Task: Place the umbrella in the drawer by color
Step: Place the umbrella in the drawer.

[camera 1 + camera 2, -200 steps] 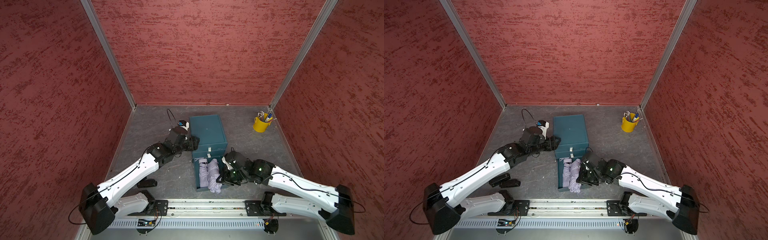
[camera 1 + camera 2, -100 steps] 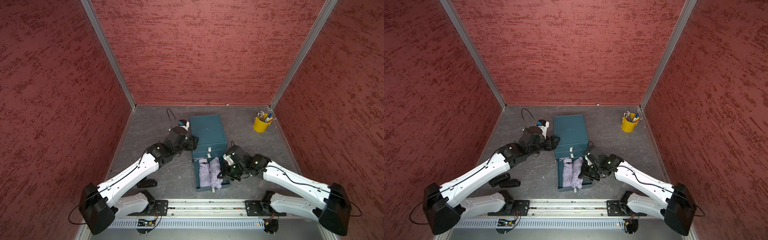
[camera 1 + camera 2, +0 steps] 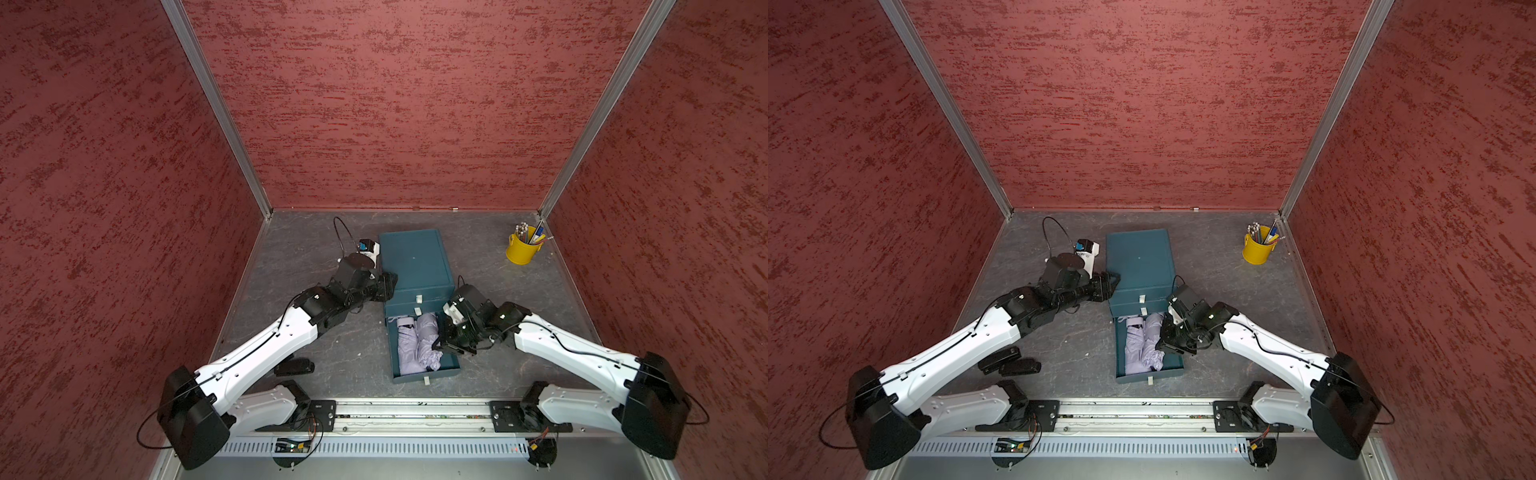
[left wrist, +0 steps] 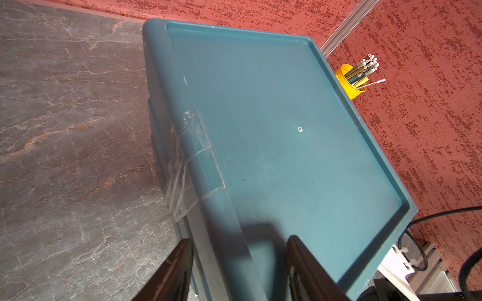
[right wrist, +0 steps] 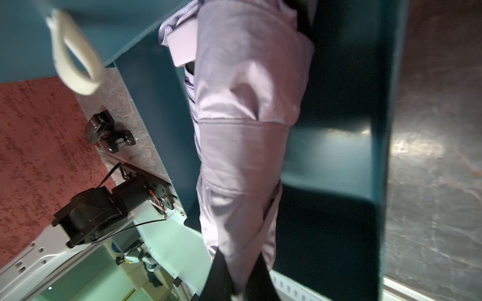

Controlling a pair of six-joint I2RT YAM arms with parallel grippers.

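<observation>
Right wrist view catches the right hand [image 5: 236, 263] pinched shut on a fold of the lavender umbrella [image 5: 242, 135], its collapsed canopy lying lengthwise inside the pulled-out bottom drawer [image 5: 383, 130] of a teal drawer cabinet [image 3: 415, 257]. In both top views that drawer juts toward the lower centre of the frame, a second lavender bundle [image 3: 405, 349] touching the held one and the pair filling most of it. At centre left, the left hand [image 4: 239, 239] stands about half open astride the cabinet's upper side edge; whether either finger presses the plastic cannot be told. A yellow pencil cup [image 3: 521, 251] sits at the upper right of the table [image 3: 299, 249]; two black oblong objects [image 3: 1009, 361] lie at lower left, too small to identify. Placing looks nearly done, with release and withdrawal to come. The likely trouble is the soft cloth: if it clings as the fingers part, the rising hand could drag the umbrella back over the drawer wall. The bundles also appear to ride high, so fabric could jam under the drawer above [image 3: 403, 309] on closing, and that push could slide the cabinet unless the left hand braces it.
</observation>
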